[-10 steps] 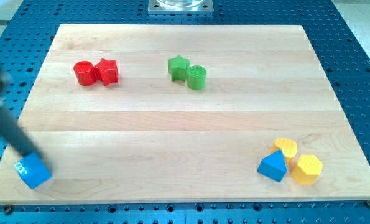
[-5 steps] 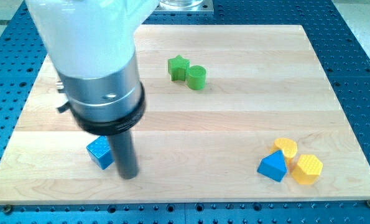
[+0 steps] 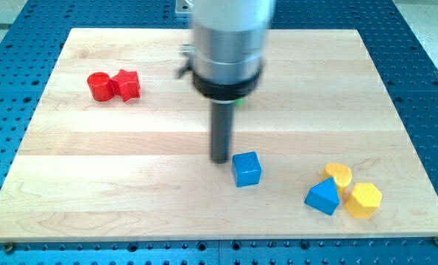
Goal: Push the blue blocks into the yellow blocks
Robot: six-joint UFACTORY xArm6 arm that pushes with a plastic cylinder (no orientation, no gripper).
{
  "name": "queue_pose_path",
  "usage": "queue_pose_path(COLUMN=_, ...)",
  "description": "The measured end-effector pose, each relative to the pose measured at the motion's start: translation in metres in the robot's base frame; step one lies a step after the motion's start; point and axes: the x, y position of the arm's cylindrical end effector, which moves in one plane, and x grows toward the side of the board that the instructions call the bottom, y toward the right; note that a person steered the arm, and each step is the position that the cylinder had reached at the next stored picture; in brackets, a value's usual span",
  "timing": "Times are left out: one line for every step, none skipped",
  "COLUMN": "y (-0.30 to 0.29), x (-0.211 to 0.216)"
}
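A blue cube (image 3: 246,168) lies on the wooden board (image 3: 130,191), right of centre toward the view's bottom. My tip (image 3: 220,159) stands just to its upper left, close to touching it. A blue triangular block (image 3: 322,196) sits at the bottom right, touching a yellow rounded block (image 3: 339,175) above it and next to a yellow hexagonal block (image 3: 364,200) on its right. The arm's body is blurred.
A red cylinder (image 3: 99,86) and a red star-like block (image 3: 127,85) sit together at the upper left. The arm's body (image 3: 229,44) hides the green blocks at the top centre, save a green sliver. A blue perforated table (image 3: 432,88) surrounds the board.
The blue cube has moved from the board's bottom left corner far to the right, toward the yellow blocks. My tip has followed it across. The arm now covers the green blocks.
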Motion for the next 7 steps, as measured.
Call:
queue_pose_path(y=-0.041, x=0.034)
queue_pose_path(y=0.040, x=0.038)
queue_pose_path(y=0.106, x=0.025)
queue_pose_path(y=0.046, x=0.017)
queue_pose_path(y=0.122, x=-0.016)
queue_pose_path(y=0.137, x=0.009)
queue_pose_path(y=0.140, x=0.045)
